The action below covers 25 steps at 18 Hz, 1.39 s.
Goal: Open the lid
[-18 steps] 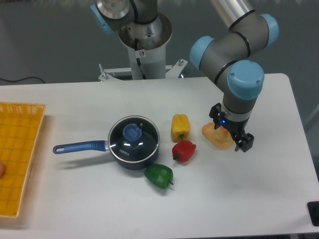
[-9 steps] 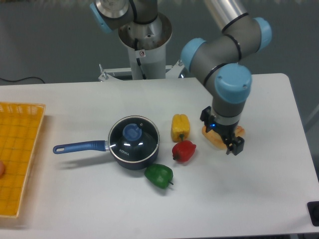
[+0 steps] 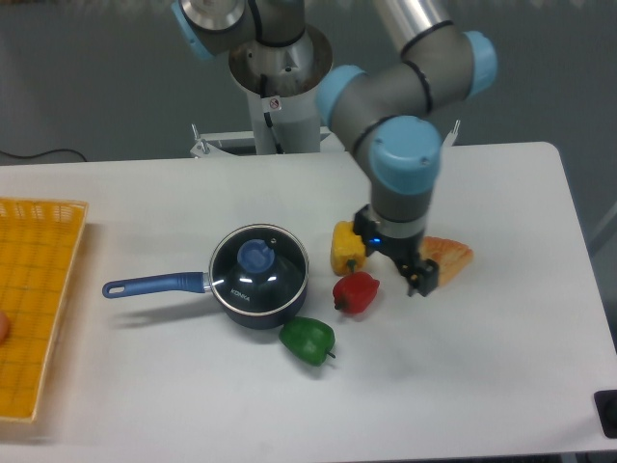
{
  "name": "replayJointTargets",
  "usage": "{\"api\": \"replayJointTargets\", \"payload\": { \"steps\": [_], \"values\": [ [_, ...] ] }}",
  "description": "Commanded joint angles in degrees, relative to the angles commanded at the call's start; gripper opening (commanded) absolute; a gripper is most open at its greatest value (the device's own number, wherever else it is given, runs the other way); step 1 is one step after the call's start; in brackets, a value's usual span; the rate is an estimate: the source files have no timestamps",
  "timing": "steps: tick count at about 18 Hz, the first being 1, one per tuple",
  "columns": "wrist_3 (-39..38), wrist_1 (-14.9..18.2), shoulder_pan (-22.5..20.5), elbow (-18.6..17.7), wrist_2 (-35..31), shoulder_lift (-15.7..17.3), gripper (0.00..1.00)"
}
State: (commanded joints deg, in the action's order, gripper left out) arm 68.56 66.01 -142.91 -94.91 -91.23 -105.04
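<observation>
The lid (image 3: 258, 268) is round dark glass with a metal rim and a blue knob (image 3: 254, 256). It sits closed on a dark blue saucepan (image 3: 253, 311) whose long blue handle (image 3: 154, 285) points left. My gripper (image 3: 391, 264) hangs above the table to the right of the pan, between the yellow pepper and the orange food piece. Its fingers (image 3: 421, 280) are spread apart and hold nothing. It is well clear of the lid.
A yellow pepper (image 3: 345, 247), a red pepper (image 3: 355, 291) and a green pepper (image 3: 308, 340) lie just right of the pan. An orange food piece (image 3: 447, 257) lies right of the gripper. A yellow basket (image 3: 37, 299) stands at the left edge.
My gripper has moved left across the table, from over the orange food piece towards the peppers and the pan. The lid and pan have not moved.
</observation>
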Motion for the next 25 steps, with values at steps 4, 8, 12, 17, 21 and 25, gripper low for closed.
{"api": "replayJointTargets", "payload": {
  "steps": [4, 8, 12, 17, 21, 25],
  "values": [
    [0.17, 0.44, 2.28, -3.35, 0.0, 4.31, 1.0],
    [0.0, 0.44, 7.02, -4.58, -0.44, 4.41, 1.0],
    [-0.7, 0.44, 11.16, -4.93, -0.61, 4.06, 1.0],
    [-5.62, 0.26, 13.62, -6.69, -0.44, 5.19, 1.0],
    [-8.35, 0.0, 13.71, -8.98, -0.35, 6.16, 1.0],
    [-8.96, -0.26, 13.89, -9.07, -0.44, 5.99, 1.0]
  ]
}}
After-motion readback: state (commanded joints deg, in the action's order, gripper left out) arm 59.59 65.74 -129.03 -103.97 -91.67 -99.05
